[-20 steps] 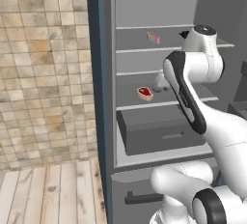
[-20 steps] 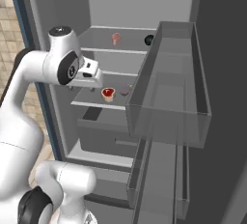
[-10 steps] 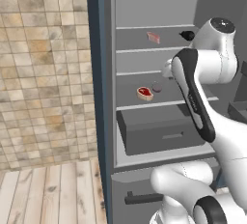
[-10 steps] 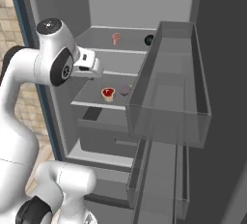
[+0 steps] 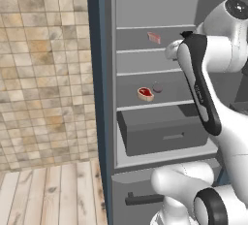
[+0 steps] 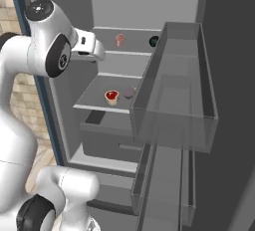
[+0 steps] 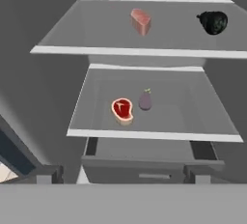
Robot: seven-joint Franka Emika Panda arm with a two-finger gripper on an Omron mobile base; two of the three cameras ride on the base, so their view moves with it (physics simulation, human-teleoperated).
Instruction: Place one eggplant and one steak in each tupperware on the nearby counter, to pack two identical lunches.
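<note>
A steak (image 7: 122, 110) and a small eggplant (image 7: 145, 100) lie side by side mid-shelf on the fridge's lower shelf (image 7: 96, 130), toward its front edge. The gripper (image 6: 97, 52) hangs with jaws spread wide, holding nothing, before the shelves.

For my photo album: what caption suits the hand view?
Open fridge: steak beside eggplant on the lower shelf.

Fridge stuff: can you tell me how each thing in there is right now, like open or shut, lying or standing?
Fridge door: swung open.
Drawer: pulled out a little.
Red steak: lying flat, lower shelf.
Eggplant: lying beside it, same shelf.
Pink steak: standing on edge, upper shelf.
Dark eggplant: resting on upper shelf.
Gripper: open, holding nothing.
</note>
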